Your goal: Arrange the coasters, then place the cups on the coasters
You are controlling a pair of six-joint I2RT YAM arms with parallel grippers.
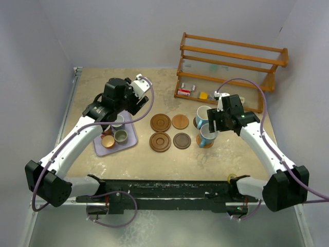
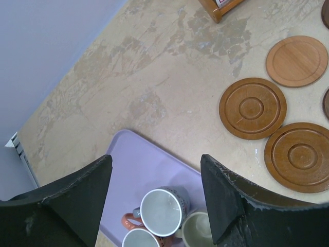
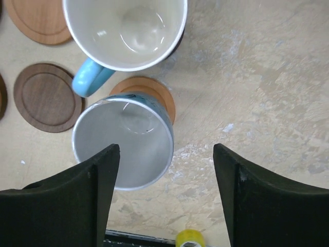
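Four coasters [image 1: 160,122] form a square at the centre of the table [image 1: 236,157]; toward its right edge, two large cups [image 1: 208,135] each sit on another coaster. Small cups [image 1: 121,136] stand on the lavender tray [image 1: 131,140] near the left edge. Left gripper [image 2: 154,164] above the tray and right gripper [image 3: 165,154] above the nearer large cup: jaws apart, empty.

Centre: four bare coasters [image 1: 160,122] lie flat, open room above.
Right: two blue cups [image 1: 207,135] stand close together, rack [image 1: 231,54] behind.
Left: small cups [image 1: 121,136] crowd the tray [image 1: 131,140].
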